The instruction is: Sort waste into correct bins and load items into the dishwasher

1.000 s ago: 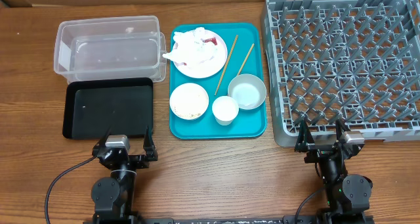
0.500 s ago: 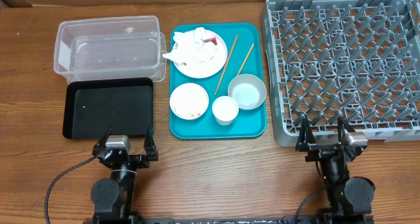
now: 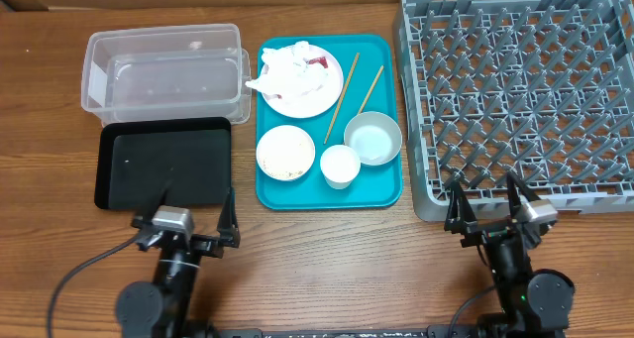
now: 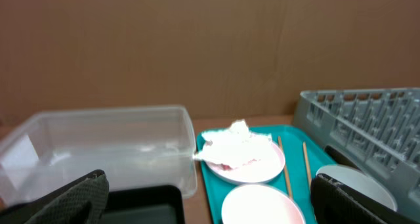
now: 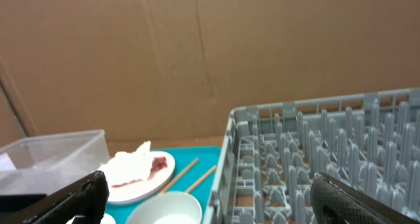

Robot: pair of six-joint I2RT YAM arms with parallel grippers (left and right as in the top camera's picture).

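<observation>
A white plate (image 3: 319, 98) on the teal tray (image 3: 380, 187) holds a crumpled napkin (image 3: 288, 68) and a red wrapper (image 3: 316, 60). Two chopsticks (image 3: 343, 96) lie beside it. A bowl with rice scraps (image 3: 285, 152), a cup (image 3: 340, 166) and an empty bowl (image 3: 372, 138) sit in front. The clear tub (image 3: 163, 72) and black tray (image 3: 163, 164) are at the left. The grey rack (image 3: 520, 90) is at the right. My left gripper (image 3: 186, 214) is open near the black tray's front edge. My right gripper (image 3: 487, 201) is open at the rack's front edge.
A cardboard wall stands behind the table in the wrist views (image 4: 197, 46). Bare wooden table (image 3: 327, 259) lies between the two arms at the front.
Both grippers have risen slightly and tilted; the left arm's base has shifted a little left. Nothing on the table has moved.
</observation>
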